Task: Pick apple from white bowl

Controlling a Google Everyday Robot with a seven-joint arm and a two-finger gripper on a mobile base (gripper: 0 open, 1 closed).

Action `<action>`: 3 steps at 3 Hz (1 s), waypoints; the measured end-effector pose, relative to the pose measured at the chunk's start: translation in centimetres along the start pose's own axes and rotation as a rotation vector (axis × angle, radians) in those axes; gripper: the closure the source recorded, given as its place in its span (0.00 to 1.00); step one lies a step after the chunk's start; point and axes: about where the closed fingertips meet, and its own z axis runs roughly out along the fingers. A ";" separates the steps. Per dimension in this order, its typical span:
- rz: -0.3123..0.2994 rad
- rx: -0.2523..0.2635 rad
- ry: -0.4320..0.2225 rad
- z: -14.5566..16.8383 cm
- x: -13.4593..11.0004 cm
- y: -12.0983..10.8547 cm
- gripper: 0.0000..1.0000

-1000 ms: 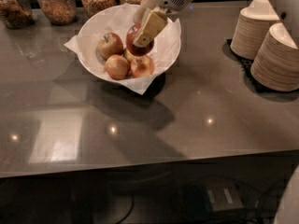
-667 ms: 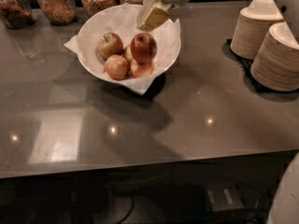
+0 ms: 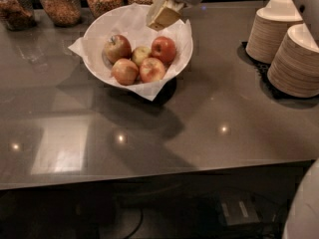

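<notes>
dark counter [image 3: 214, 108] bears the white bowl [image 3: 97, 31] cradling the apple [image 3: 163, 49]; my gripper [image 3: 160, 15] hovers above, clenched or released i cannot tell.

grey counter [image 3: 149, 133]: white bowl [image 3: 92, 63], jars [image 3: 61, 4], bowl stacks [image 3: 294, 59]; pincer [image 3: 162, 15] over bowl

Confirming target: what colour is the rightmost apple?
Deep red apple, camera view; gripper hovers above it.

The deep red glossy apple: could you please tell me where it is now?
In the camera view the red apple lies at the right side of the paper-lined white bowl, beside the small yellow-green apple, with the gripper hovering above it.
</notes>
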 end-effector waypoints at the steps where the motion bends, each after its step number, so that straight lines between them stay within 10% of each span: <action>1: 0.024 0.019 -0.008 -0.4 0.7 0.3 0.58; 3: 0.010 0.027 0.001 0.0 2.7 0.9 0.12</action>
